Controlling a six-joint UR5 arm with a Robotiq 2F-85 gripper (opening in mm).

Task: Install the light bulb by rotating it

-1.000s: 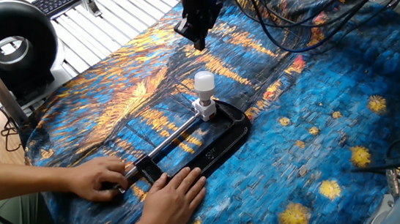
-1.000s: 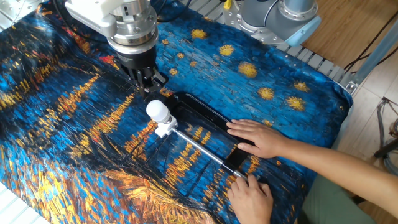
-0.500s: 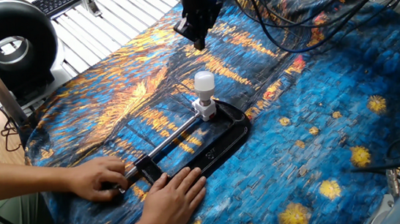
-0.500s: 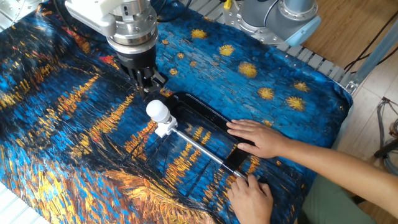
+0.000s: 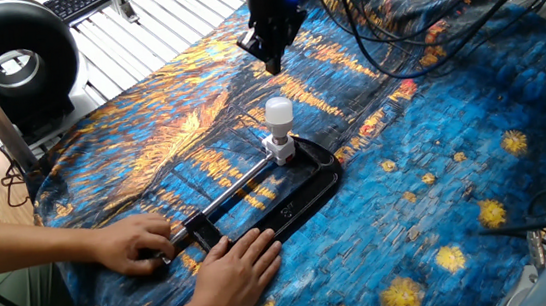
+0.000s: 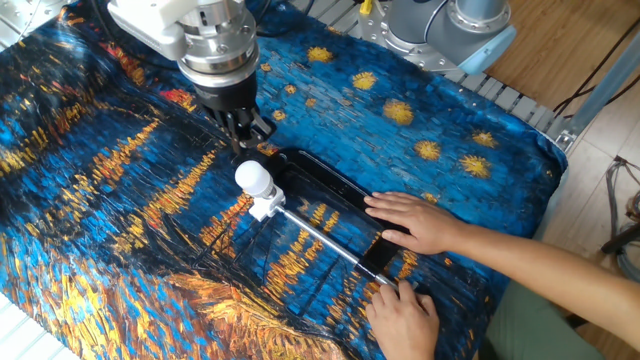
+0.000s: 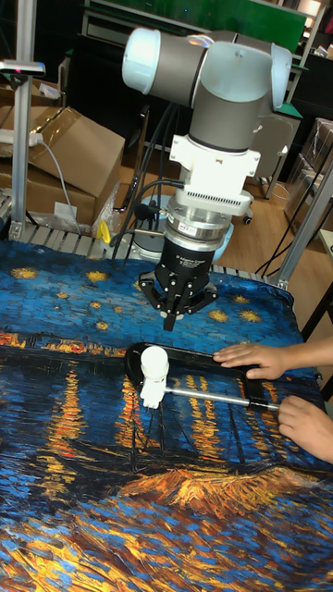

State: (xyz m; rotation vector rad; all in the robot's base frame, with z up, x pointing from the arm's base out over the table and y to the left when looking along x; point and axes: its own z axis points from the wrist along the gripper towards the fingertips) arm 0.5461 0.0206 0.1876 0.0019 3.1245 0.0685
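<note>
My gripper (image 7: 172, 319) hangs above and just behind the bulb (image 7: 154, 363), holding nothing; the jaws are shut. The bulb stands upright in its socket (image 5: 280, 150), below them, ungrasped. I judge all the turning is left.

Black clamp (image 5: 287, 197) on painted cloth (image 5: 454, 156)

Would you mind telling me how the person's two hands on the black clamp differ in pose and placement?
One hand curls around the clamp's handle end, while the other hand lies flat, fingers spread, on the black clamp frame. The flat hand sits nearer the light bulb. Both press down, well clear of the gripper.
</note>
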